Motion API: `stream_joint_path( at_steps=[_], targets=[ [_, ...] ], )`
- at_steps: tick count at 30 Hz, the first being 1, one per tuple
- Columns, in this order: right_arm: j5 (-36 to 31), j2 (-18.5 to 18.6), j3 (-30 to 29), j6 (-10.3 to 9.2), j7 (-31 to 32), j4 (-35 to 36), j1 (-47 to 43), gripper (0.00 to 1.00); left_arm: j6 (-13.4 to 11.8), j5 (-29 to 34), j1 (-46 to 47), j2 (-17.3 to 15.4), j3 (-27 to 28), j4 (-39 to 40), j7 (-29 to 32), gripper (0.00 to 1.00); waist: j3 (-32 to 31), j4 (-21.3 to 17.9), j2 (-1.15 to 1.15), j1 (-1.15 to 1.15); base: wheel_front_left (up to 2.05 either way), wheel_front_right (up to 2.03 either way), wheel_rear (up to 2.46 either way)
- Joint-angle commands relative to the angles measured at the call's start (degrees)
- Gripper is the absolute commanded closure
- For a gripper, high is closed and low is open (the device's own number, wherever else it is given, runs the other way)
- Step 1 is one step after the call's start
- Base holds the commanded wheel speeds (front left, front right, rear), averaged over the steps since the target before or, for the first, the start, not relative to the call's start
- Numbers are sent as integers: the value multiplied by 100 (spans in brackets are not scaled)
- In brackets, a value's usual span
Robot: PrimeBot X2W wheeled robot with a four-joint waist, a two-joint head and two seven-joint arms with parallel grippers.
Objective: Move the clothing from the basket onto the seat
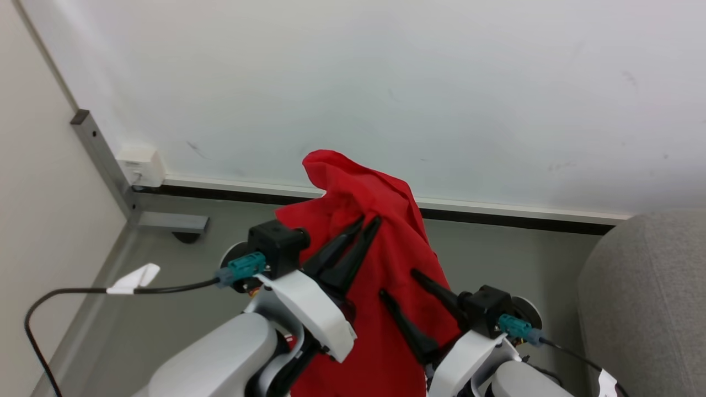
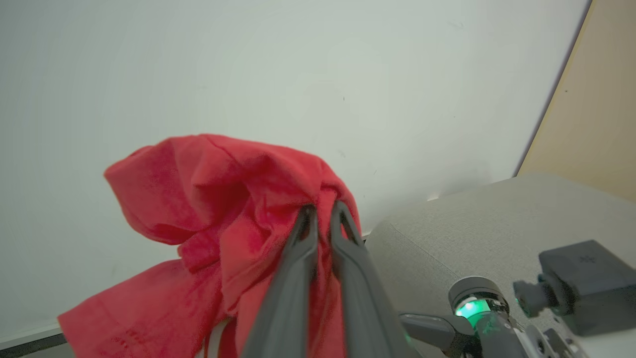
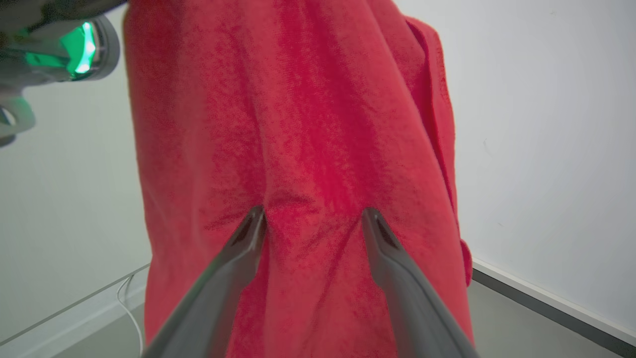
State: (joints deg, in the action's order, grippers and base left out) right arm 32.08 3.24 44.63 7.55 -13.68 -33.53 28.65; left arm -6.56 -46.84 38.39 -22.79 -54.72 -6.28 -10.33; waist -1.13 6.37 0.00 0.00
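Left gripper (image 1: pixel 370 221) is clamped tight on the red garment (image 1: pixel 353 182), fingers together with a thick fold bunched between them. From the left wrist view that pinch (image 2: pixel 324 209) sits near the top of the cloth (image 2: pixel 198 189); a loose hump flops over above the tips and the rest drops away below. Holding it high like this makes sense, since the fabric hangs free and shouldn't drag on the grey floor (image 1: pixel 524 259).

Right gripper (image 1: pixel 398 282) sits lower and to the right of its partner, jaws spread wide, gripping nothing. Its own camera shows the tips (image 3: pixel 314 213) right up against the hanging red sheet (image 3: pixel 298 99), with small creases where each one meets the cloth — touching, it seems, not pinching. My read is that it is steadying the drape, or lining up for a second hold so the load doesn't swing.

Grey upholstered seat (image 1: pixel 645 286) lies well off to the right gripper's far side, and beyond the left fingers in the left wrist view (image 2: pixel 497 219). So the garment is in the air in front of the white wall (image 1: pixel 386 82), short of the seat — the carry across looks like the job left
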Motion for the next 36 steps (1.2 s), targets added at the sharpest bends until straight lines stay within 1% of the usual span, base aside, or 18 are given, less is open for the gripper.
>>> stream_joint_path(
  at_steps=[1, 5, 8, 11, 14, 22, 23, 24, 25, 36],
  targets=[
    [65, -10, 4, -12, -45, -118, 130, 0, 20, 5, -22, 44, -21, -4, 4, 100, -25, 84, 0, 0, 0, 0, 0],
    [190, -35, 109, -12, -105, -469, 369, 0, 62, -25, -47, 181, -114, -11, 30, 100, -37, 227, 0, 0, 0, 0, 0],
    [320, -38, 429, -12, -132, -475, 532, 0, 87, -32, -18, 270, -184, -18, 54, 100, -41, 349, 0, 0, 0, 0, 0],
    [464, -27, 621, -12, -155, -529, 696, 0, 115, -36, 12, 334, -247, -46, 98, 100, -39, 446, 0, 0, 0, 0, 0],
    [452, -30, 525, -12, -155, -423, 818, 0, 146, -37, 6, 366, -307, -66, 147, 100, -50, 515, 0, 0, 0, 0, 0],
    [283, -33, 417, -12, -154, -404, 689, 0, 194, -88, -31, 494, -441, -43, 231, 100, -132, 721, 0, 0, 0, 0, 0],
    [279, -34, 409, -12, -153, -397, 674, 8, 198, -93, -34, 502, -453, -35, 244, 100, -137, 739, 0, 0, 0, 0, 0],
    [284, -34, 398, -12, -154, -367, 672, 73, 202, -97, -35, 503, -460, -31, 250, 100, -142, 752, 0, 0, 0, 0, 0],
    [296, -34, 387, -12, -154, -347, 670, 100, 202, -101, -34, 502, -468, -29, 256, 100, -144, 761, 0, 0, 0, 0, 0],
    [279, 17, 155, -12, -156, -188, 469, 100, 99, -200, -132, 266, -317, -131, 154, 100, -113, 666, 0, 0, 0, 0, 0]
  ],
)
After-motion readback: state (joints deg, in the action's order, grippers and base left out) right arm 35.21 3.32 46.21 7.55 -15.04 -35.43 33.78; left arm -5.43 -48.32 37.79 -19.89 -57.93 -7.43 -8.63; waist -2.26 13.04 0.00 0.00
